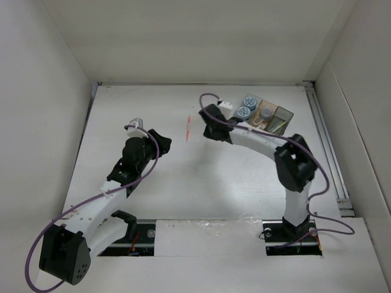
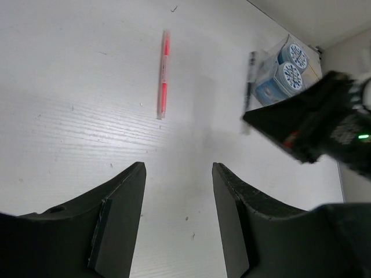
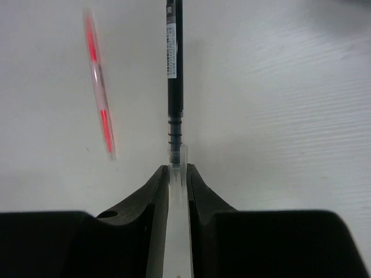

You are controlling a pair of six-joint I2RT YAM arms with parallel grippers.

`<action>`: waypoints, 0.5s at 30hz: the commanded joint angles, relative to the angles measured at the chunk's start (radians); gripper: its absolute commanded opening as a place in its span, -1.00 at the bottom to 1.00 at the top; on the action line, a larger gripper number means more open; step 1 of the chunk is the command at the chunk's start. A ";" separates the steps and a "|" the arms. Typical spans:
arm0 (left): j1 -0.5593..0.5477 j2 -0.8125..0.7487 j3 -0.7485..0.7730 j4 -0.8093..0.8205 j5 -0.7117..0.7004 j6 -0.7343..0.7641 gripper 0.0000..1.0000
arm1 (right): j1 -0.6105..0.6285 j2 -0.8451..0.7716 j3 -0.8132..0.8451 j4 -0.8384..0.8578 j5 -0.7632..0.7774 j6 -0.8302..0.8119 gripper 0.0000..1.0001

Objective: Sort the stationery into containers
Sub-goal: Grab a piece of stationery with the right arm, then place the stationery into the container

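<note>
Bearing a white label whose fine print is too small to read, slim dark pen (image 3: 175, 69) points away from right gripper (image 3: 177, 169), whose fingers are clamped on its clear end. Right arm: up from near right, elbow bent, forearm reaching far-left, ending just left of tray (image 1: 284, 116). Left gripper (image 2: 178, 167): fingers apart, nothing between them, well above table (image 1: 183, 195), aimed far-right from a near-left base. Red pen (image 1: 188, 126) lies flat between the two grippers, no writing legible. Tray, far right, holds two patterned discs (image 1: 242, 112) in its left compartments.
</note>
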 commanded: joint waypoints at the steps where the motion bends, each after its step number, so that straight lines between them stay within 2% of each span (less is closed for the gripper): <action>1: 0.000 -0.012 0.013 0.024 0.012 -0.004 -0.08 | -0.137 -0.189 -0.112 0.080 0.056 0.032 -0.92; 5: 0.000 -0.012 0.013 0.033 0.012 -0.004 -0.08 | -0.338 -0.381 -0.289 0.134 0.018 0.064 -0.92; 9: 0.000 -0.003 0.013 0.033 0.012 -0.004 -0.08 | -0.508 -0.469 -0.400 0.187 -0.065 0.064 -0.92; 15: 0.000 0.006 0.013 0.033 0.012 -0.004 -0.08 | -0.657 -0.442 -0.434 0.236 -0.159 0.055 -0.92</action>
